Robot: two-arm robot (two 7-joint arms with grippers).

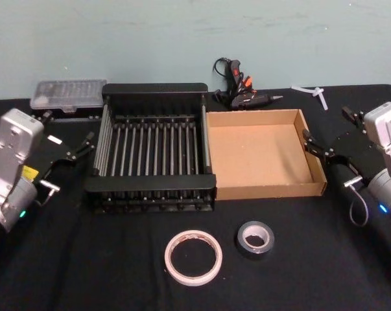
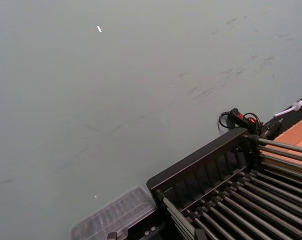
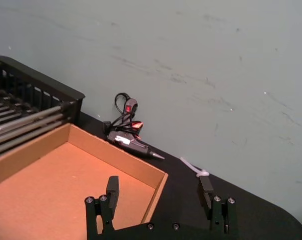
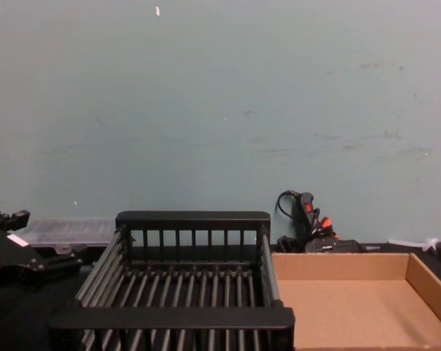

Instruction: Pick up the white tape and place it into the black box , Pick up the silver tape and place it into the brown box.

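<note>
We hold our left pincer (image 1: 78,150) low at our left, our right pincer (image 1: 319,148) opposite, its fingers (image 3: 112,189) spread apart.

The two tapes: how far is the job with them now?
Nothing is done yet. The white tape and the silver tape both lie on the table, in front of the black box and the brown box. The left gripper and the right gripper are open, holding nothing. Both placements remain.
</note>
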